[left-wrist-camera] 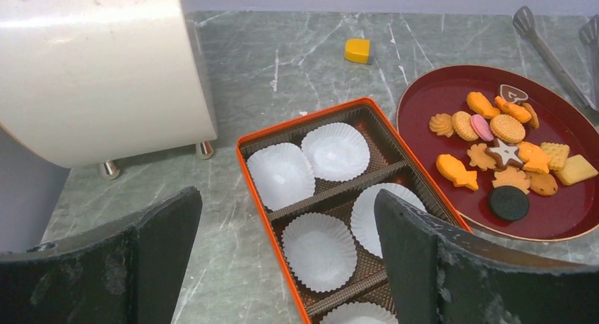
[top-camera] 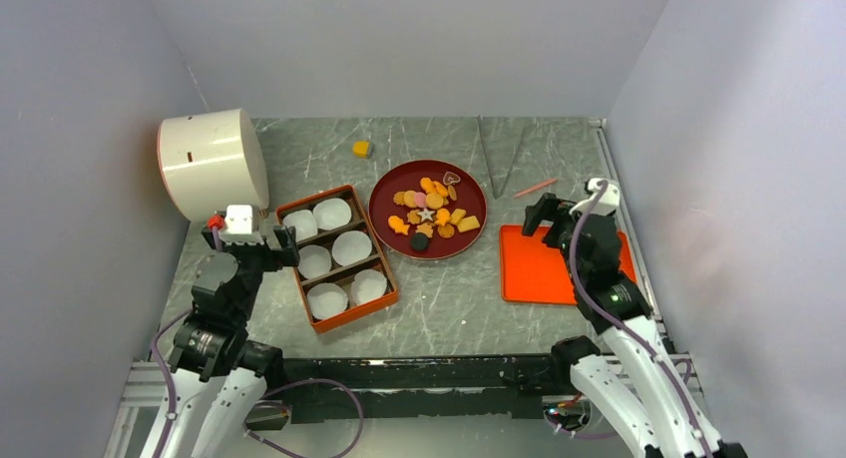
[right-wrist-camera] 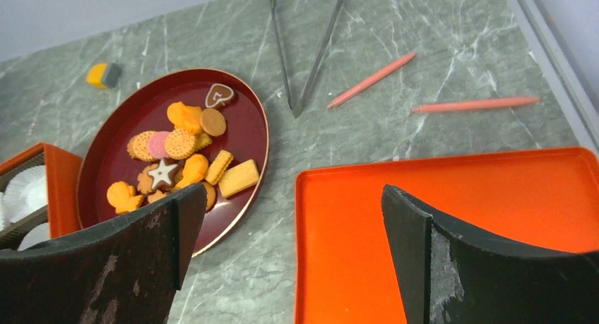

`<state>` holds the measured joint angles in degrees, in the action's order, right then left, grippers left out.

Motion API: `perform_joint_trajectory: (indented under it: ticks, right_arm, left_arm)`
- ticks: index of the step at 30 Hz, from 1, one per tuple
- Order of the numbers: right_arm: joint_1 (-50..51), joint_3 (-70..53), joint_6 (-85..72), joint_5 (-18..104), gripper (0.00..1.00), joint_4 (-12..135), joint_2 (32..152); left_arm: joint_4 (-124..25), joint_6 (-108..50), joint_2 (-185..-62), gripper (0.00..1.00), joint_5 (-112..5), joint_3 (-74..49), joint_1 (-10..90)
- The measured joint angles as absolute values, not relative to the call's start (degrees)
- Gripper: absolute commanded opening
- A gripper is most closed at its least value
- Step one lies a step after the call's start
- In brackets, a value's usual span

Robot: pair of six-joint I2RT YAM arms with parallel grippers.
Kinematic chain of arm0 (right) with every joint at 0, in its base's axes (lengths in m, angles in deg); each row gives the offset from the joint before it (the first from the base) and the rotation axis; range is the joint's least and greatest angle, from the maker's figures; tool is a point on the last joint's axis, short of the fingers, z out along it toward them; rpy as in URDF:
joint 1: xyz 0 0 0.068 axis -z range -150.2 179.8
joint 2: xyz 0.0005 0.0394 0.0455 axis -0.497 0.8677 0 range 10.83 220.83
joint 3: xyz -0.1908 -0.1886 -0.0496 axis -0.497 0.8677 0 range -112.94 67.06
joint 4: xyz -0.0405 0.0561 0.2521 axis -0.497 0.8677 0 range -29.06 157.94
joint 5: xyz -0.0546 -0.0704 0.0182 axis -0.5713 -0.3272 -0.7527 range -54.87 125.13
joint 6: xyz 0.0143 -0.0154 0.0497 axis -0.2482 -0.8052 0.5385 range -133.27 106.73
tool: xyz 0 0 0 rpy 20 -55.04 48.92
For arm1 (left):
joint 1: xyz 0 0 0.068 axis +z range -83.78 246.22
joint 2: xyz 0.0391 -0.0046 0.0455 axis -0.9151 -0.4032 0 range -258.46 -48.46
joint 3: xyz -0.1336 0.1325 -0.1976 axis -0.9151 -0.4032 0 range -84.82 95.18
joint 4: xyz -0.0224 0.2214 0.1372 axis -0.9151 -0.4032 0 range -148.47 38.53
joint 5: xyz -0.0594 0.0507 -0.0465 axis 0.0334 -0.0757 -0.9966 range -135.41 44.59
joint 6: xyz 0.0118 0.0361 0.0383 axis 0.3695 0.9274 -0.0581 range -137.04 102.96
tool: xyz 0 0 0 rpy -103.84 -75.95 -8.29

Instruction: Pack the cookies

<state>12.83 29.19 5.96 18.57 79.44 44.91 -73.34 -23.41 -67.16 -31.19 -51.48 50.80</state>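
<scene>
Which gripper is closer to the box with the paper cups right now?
Left. The left gripper hangs open at the left edge of the box; the right gripper is by the orange tray, beyond the plate of cookies.

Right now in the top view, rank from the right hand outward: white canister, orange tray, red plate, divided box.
1. Orange tray, directly by the right hand.
2. Red plate, to its left.
3. Divided box, farther left.
4. White canister, far left.

No readable text, labels or numbers anywhere.
</scene>
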Motion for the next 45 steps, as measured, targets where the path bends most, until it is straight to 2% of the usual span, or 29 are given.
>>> perform_joint_trajectory:
  ticks: [9, 17, 33, 41, 45]
  right_arm:
    - [12.8, 29.2, 6.4, 17.5, 1.0, 71.6, 61.5]
    - [12.8, 23.2, 6.8, 13.5, 0.96, 66.0, 82.3]
    - [15.5, -3.1, 6.9, 9.4, 0.66, 57.7, 120.5]
    - [16.6, -11.6, 7.1, 8.8, 0.55, 57.5, 131.7]
    - [16.7, -15.3, 7.1, 8.1, 0.46, 57.7, 135.4]
  left_arm:
    - [-69.4, -22.2, -68.7, 0.97, -33.8, -52.9, 50.8]
    - [-67.6, -22.2, -64.8, 0.97, -34.8, -53.7, 48.0]
    - [-66.8, -20.7, -69.0, 0.97, -36.1, -53.7, 47.0]
    - [-66.8, -20.2, -72.0, 0.97, -36.9, -53.7, 47.0]
    - [-66.8, -19.7, -72.6, 0.97, -37.0, -53.7, 47.0]
